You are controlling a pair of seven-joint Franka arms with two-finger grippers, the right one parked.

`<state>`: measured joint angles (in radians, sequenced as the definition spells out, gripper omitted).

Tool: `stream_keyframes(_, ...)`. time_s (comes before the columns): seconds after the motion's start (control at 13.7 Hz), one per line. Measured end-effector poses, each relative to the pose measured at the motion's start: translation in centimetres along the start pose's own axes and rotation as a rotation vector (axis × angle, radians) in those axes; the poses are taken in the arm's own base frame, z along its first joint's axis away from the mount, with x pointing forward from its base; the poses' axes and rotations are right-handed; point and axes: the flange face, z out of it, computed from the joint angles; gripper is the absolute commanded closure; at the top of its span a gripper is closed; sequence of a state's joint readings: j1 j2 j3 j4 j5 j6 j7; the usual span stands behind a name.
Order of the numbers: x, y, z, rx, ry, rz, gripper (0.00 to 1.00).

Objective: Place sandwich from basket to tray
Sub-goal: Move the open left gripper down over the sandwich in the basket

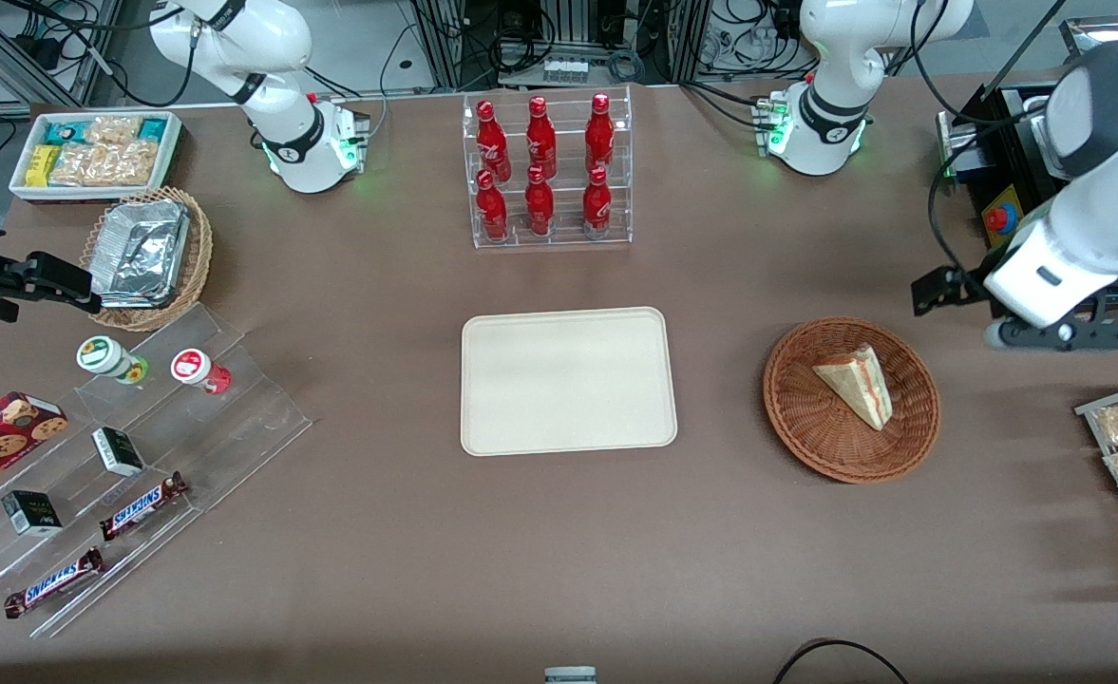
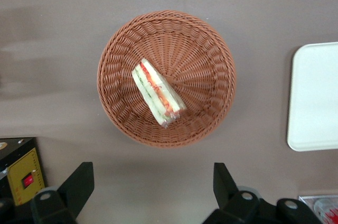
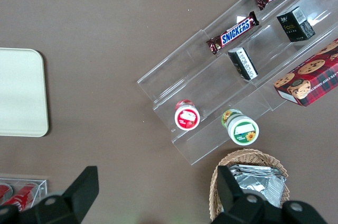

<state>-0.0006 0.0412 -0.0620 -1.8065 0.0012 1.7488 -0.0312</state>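
On the brown tabletop the flat cream rectangular tray lay bare, well apart from the round reddish-brown wicker basket toward the working arm's end. In that basket rested the small triangular sandwich. The tool hung above the tabletop just beside the basket, its fingers spread apart and empty. The reach had barely started; the next move called for centring over the wedge and descending
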Motion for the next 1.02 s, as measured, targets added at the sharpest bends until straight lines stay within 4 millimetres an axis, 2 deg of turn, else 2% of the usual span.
stream_keyframes(0.44,3.2,-2.4,7.5,-0.011,-0.009,-0.047,0.00)
stream_keyframes(0.66,3.2,-2.3,10.4,-0.012,0.001,-0.146,0.00)
stream_keyframes(1.02,2.5,-1.0,14.5,-0.013,0.008,-0.415,0.00)
